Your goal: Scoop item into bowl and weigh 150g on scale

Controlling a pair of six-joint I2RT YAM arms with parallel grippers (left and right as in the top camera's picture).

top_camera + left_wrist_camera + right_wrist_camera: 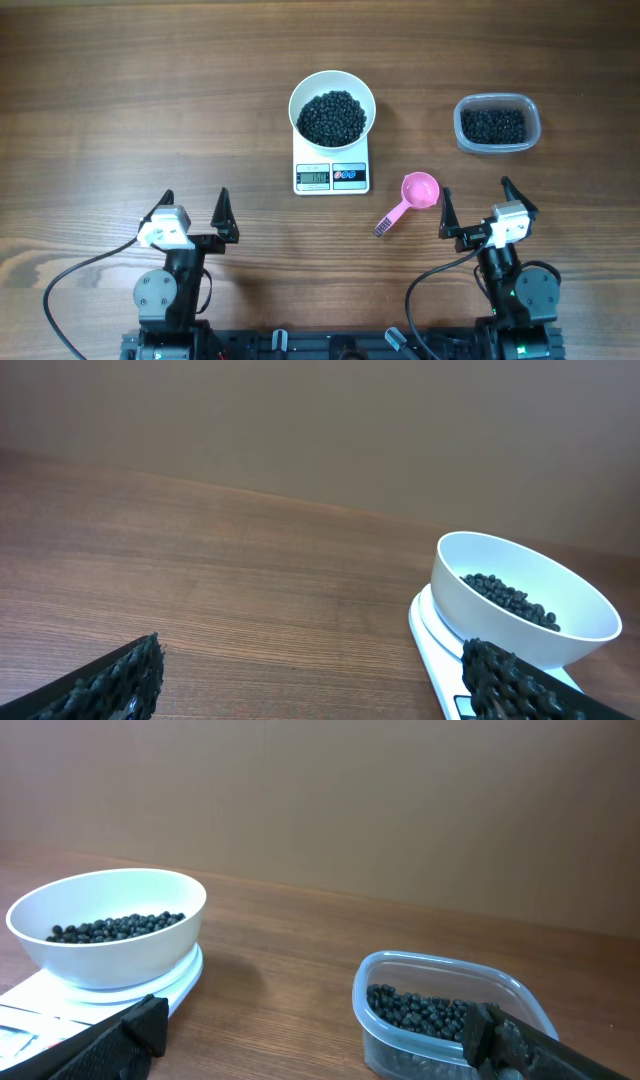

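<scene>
White round bowl, containing tiny black beads, is sitting on the small white rectangular scale, while the left gripper and right gripper are each standing spread wide and gripping nothing, the pink plastic scoop lying near the right gripper.

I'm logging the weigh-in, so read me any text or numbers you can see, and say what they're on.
On the small white rectangular kitchen scale, the grey display shows dark digits, too small to read.
No other words, labels or brands are visible.
</scene>
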